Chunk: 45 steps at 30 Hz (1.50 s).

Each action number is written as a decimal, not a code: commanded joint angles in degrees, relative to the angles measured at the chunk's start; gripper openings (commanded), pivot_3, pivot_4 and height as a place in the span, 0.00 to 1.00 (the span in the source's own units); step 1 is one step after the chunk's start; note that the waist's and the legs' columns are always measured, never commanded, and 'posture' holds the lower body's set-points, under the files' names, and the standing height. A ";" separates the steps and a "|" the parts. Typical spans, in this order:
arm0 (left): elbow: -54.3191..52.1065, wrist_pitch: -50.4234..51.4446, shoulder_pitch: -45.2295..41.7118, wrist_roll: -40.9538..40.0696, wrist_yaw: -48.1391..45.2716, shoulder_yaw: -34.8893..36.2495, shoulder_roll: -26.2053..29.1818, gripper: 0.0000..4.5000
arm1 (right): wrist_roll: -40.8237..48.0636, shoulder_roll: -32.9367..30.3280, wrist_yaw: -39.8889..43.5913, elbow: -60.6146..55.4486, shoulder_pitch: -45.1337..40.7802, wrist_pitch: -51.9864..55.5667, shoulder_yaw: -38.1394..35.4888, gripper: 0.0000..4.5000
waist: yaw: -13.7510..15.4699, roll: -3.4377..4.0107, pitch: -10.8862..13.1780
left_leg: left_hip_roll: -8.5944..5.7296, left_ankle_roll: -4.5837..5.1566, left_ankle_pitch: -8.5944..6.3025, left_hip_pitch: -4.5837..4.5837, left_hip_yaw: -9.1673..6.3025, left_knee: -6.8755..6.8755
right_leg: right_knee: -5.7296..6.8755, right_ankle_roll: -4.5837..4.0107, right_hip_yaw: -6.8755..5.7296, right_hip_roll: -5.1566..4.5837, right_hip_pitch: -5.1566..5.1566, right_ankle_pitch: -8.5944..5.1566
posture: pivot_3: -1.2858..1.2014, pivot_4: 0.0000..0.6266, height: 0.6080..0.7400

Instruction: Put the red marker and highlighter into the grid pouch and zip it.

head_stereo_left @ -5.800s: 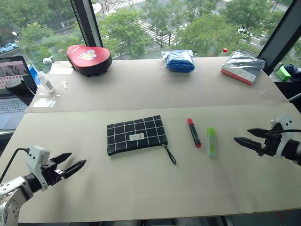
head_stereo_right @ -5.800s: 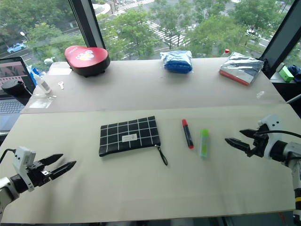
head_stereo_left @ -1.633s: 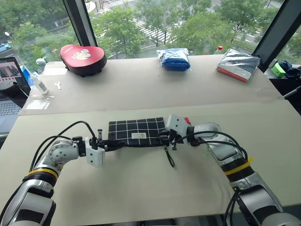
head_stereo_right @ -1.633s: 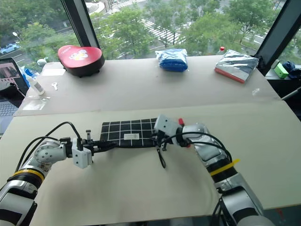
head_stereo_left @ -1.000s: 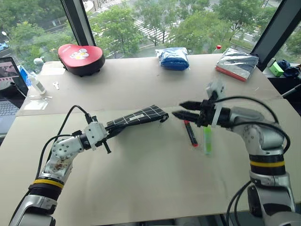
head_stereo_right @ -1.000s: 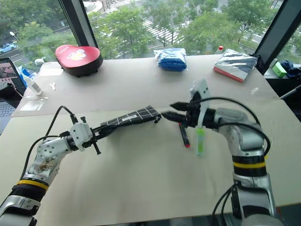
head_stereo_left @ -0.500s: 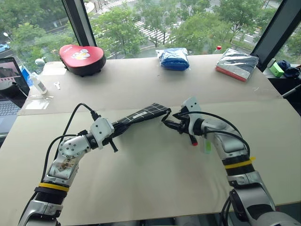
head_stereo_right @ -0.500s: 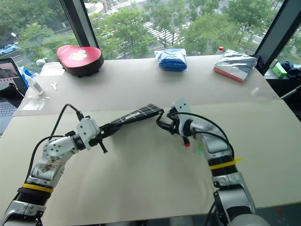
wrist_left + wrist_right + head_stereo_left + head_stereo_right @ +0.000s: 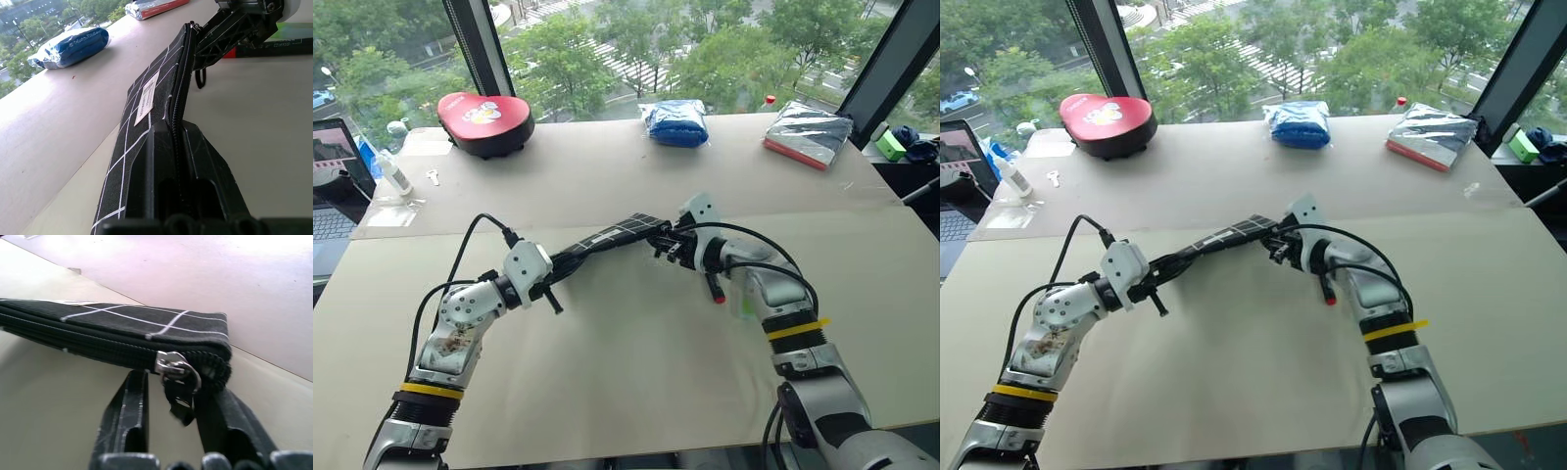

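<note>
Grid pouch held off the worktop, roughly mid-worktop, edge-on with the zipper side up. Left hand is clamped on one short end of it; in the left wrist view the zipper line runs straight out between its fingers. Judged purpose: an anchor, so the fabric stays taut when the slider is pulled.

Right hand is at the opposite end. Its fingers stand either side of the metal zipper slider and black pull tab, a gap visible between them; cannot tell if they are pinching the tab yet. Zipper appears fully closed.

Red marker lies on the worktop just below the right forearm, toward the right half. Highlighter lies just beside it, partly hidden by the arm. Neither is in the pouch.

Step in hand, judged: secure the pull, then draw it toward the left hand to open the pouch. Risk: tab slips, being small and limp.
</note>
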 commanded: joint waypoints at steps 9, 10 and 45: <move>-2.73 1.09 -0.29 0.69 1.46 1.46 -1.64 0.00 | -0.30 1.92 4.05 -8.80 0.87 2.24 7.18 0.00 | -0.07 0.00 0.00 | 0.01 0.00 0.00 0.00 0.00 0.00 | 0.00 0.00 0.00 0.00 -0.01 0.00 | 0.52 0.24 1.00; -2.69 1.16 -0.39 0.74 1.42 1.45 -1.76 0.00 | -1.02 2.29 4.04 -8.55 0.66 2.41 8.50 0.00 | -0.10 0.00 0.00 | 0.02 0.00 0.00 0.01 0.00 0.00 | 0.01 0.00 0.00 0.02 0.00 0.00 | 0.52 0.24 1.00; -0.25 0.33 -2.28 1.95 -1.61 2.02 -4.14 0.00 | -4.80 10.10 9.26 -3.67 -7.28 4.01 15.98 0.00 | -0.37 0.02 0.01 | 0.02 -0.03 -0.01 0.00 -0.03 -0.01 | 0.01 -0.01 -0.04 0.06 -0.03 0.01 | 0.52 0.24 1.00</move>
